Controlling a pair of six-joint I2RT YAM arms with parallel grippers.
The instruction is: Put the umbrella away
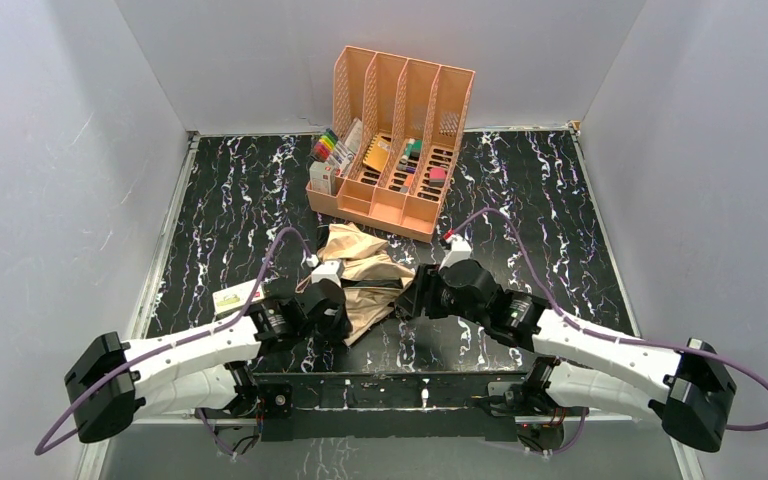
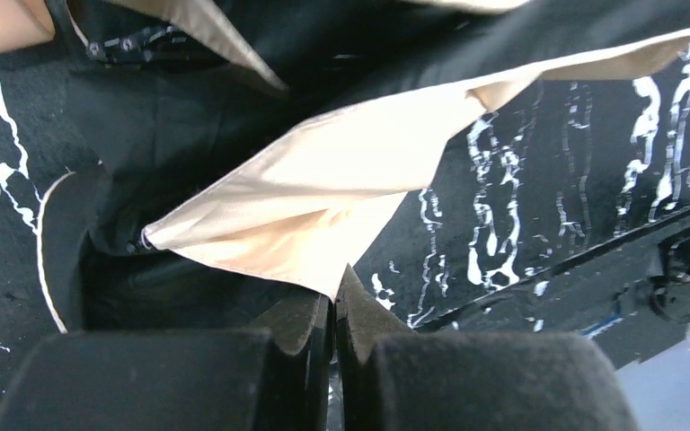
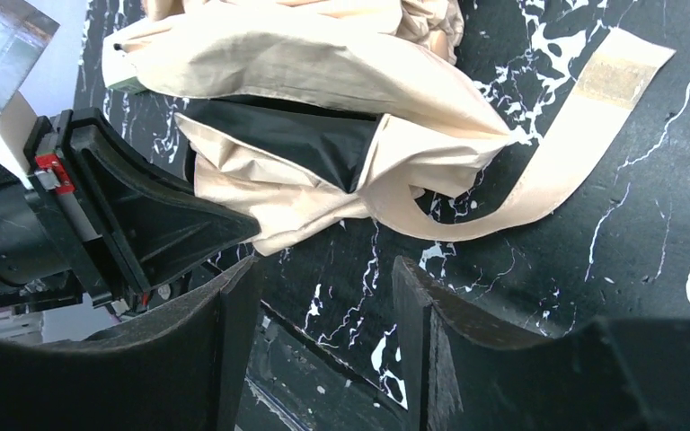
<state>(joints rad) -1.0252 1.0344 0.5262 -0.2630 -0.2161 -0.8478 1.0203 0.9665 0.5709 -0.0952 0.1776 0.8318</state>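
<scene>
The black marbled tabletop point(image 1: 560, 200) is seen to carry a peach organizer point(image 1: 392, 140) at the middle of its far edge. The umbrella point(image 1: 365, 270) is laid crumpled, tan and black fabric mixed, at the middle of the tabletop toward the near edge, between the two arms. The left end effector point(image 2: 333, 310) is closed tight, with a tan corner of the canopy pinched at its fingertips. The right end effector point(image 3: 323, 287) is held moderately wide over bare tabletop just beside the umbrella, with nothing gripped. The tan strap point(image 3: 557, 171) is spread flat on the tabletop.
</scene>
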